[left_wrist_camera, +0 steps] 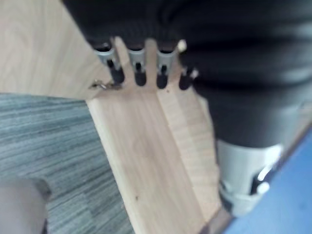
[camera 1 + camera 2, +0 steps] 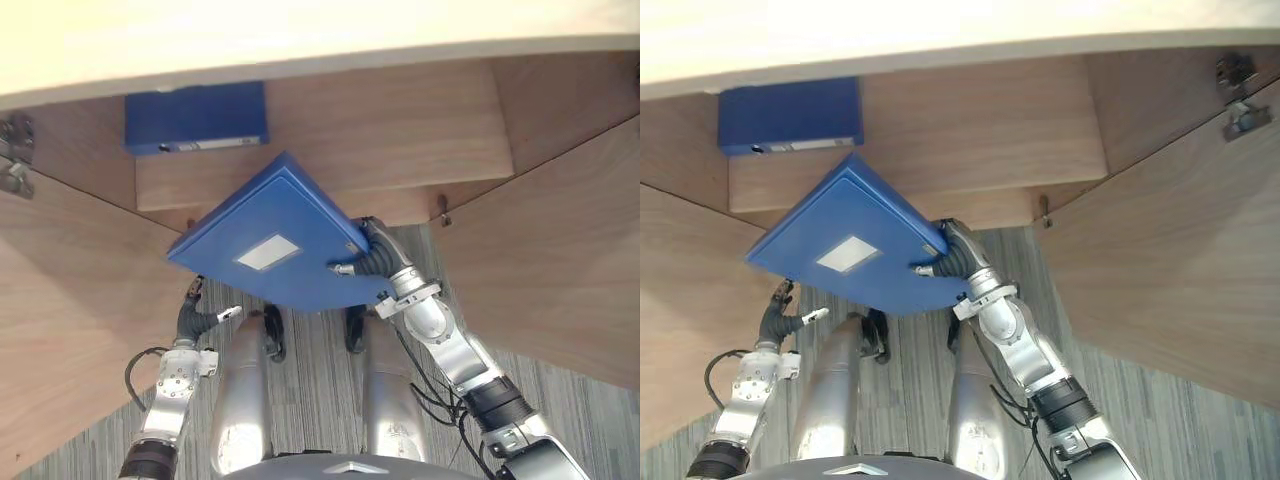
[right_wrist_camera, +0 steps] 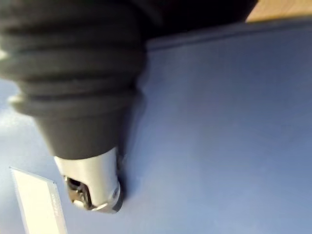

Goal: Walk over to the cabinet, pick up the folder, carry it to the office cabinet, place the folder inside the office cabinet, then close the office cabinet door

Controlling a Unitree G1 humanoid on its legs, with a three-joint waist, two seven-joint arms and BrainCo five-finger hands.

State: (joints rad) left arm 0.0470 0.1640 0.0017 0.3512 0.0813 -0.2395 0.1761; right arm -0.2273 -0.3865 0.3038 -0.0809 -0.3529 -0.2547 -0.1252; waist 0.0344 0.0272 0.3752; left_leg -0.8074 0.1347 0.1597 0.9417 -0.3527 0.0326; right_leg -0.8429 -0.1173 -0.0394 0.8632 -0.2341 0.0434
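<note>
The blue folder (image 2: 270, 240) with a white label hangs tilted in front of the open office cabinet, its far corner over the lower shelf edge (image 2: 400, 205). My right hand (image 2: 375, 258) grips its right corner, and the thumb (image 3: 92, 180) presses on the blue cover (image 3: 219, 122). The fingers of that hand are hidden beneath the folder. My left hand (image 2: 192, 318) sits below the folder's left edge with straight fingers (image 1: 138, 68) pointing at the wooden cabinet, and the folder's blue edge (image 1: 287, 195) shows beside its thumb.
A second blue folder (image 2: 195, 117) lies on the shelf (image 2: 400, 120) at the back left. The cabinet doors stand open on the left (image 2: 60, 300) and right (image 2: 560, 260). The pale cabinet top (image 2: 300, 40) overhangs. Grey carpet (image 2: 310, 380) lies below.
</note>
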